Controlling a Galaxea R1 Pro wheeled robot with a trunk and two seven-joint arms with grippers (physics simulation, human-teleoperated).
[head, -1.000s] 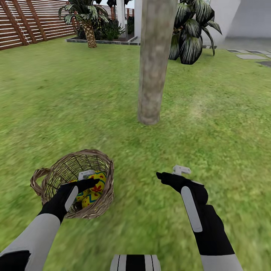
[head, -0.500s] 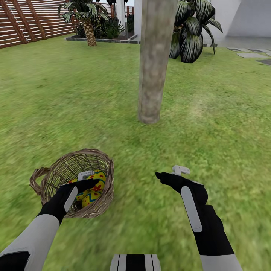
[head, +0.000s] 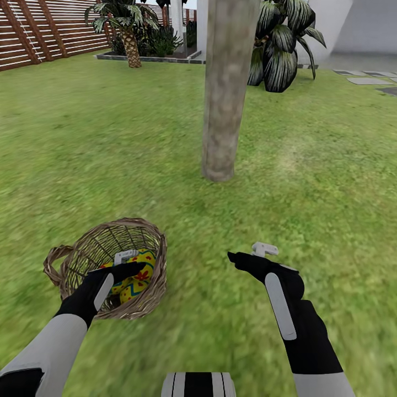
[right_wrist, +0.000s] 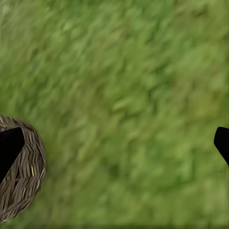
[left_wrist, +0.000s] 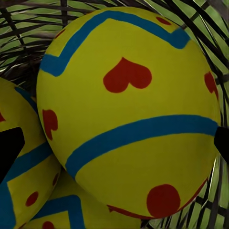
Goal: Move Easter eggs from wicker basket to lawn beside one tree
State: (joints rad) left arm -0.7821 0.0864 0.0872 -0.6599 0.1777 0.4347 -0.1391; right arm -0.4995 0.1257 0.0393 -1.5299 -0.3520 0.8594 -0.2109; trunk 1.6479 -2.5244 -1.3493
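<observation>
The wicker basket [head: 82, 245] stands on the lawn [head: 110, 154] at the lower left, a short way in front of the tree [head: 223, 99]. Three yellow Easter eggs with blue zigzags and red marks lie inside it. In the left wrist view one egg [left_wrist: 129, 114] is large and close, with two more eggs [left_wrist: 24, 191] [left_wrist: 76, 210] beside and under it. My left gripper [head: 133, 261] reaches into the basket and stands open, its fingertips [left_wrist: 9, 148] on either side of that top egg [head: 145, 263]. My right gripper [head: 248, 252] hovers open over bare grass, right of the basket [right_wrist: 24, 181].
A brown slat fence [head: 49, 33] runs along the far left. A palm [head: 129, 44] and a dark broad-leaved plant [head: 281, 49] stand at the back. Grey stepping stones [head: 366, 81] lie at the far right by a white wall. Grass stretches all around the trunk.
The head view has shifted very slightly. Both grippers, the basket and the eggs stay where they were.
</observation>
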